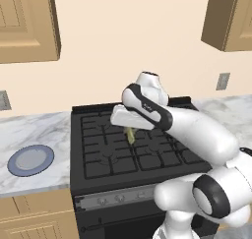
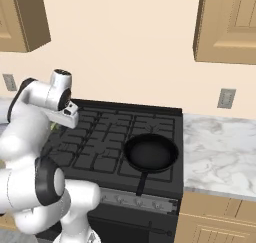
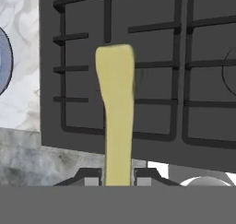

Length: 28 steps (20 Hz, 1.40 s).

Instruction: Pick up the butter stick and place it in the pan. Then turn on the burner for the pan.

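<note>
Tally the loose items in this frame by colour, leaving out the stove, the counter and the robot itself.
Yellow-olive: 1, the thin yellow-olive butter stick, clamped between the fingers of the gripper above the grates.
Black: 1, the round black frying pan on the stove's front right burner.
Blue-grey: 1, the flat blue-grey plate on the marble counter left of the stove.
Total: 3

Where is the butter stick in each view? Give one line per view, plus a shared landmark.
Left base view: butter stick hangs below the hand, centre, over the stovetop.
Right base view: hidden behind the arm.
Hand view: upright at centre, between the gripper fingertips.
Shared landmark: the black stovetop grates.
</note>
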Tool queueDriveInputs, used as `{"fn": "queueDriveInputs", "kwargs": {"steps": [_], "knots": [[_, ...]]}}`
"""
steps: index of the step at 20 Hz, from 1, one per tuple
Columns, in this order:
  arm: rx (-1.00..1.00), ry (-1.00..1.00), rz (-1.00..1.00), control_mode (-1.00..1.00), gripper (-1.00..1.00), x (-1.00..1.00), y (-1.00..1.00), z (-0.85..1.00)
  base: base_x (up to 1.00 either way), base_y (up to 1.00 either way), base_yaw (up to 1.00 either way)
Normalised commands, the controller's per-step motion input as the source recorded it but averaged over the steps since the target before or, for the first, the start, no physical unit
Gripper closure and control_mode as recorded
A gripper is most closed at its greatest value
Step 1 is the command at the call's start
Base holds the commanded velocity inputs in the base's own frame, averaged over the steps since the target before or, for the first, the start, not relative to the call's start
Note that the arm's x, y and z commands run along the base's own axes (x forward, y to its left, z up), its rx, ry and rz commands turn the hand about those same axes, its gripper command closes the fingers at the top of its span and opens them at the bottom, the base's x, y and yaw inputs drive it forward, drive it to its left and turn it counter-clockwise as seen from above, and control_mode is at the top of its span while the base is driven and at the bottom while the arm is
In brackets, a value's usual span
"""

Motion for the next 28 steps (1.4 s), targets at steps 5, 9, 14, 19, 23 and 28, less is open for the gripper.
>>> {"fn": "queueDriveInputs", "kwargs": {"steps": [5,9,14,19,23,28], "knots": [[0.07,0.0,0.02,-1.0,1.0,-0.09,-1.0,0.11,0.0,0.0,0.0],[0.01,0.0,0.01,-1.0,1.0,-0.01,-1.0,0.04,0.0,0.0,0.0],[0.0,0.0,0.0,-1.0,1.0,0.0,-0.96,0.0,0.0,0.0,0.0],[-0.07,0.0,0.0,-1.0,1.0,0.0,-0.71,0.0,0.0,0.0,0.0],[-0.17,0.0,0.0,-1.0,1.0,0.0,-0.5,-0.01,0.0,0.0,0.0],[-0.17,0.0,0.0,-1.0,1.0,0.0,-0.52,-0.06,0.0,0.0,0.0]]}}
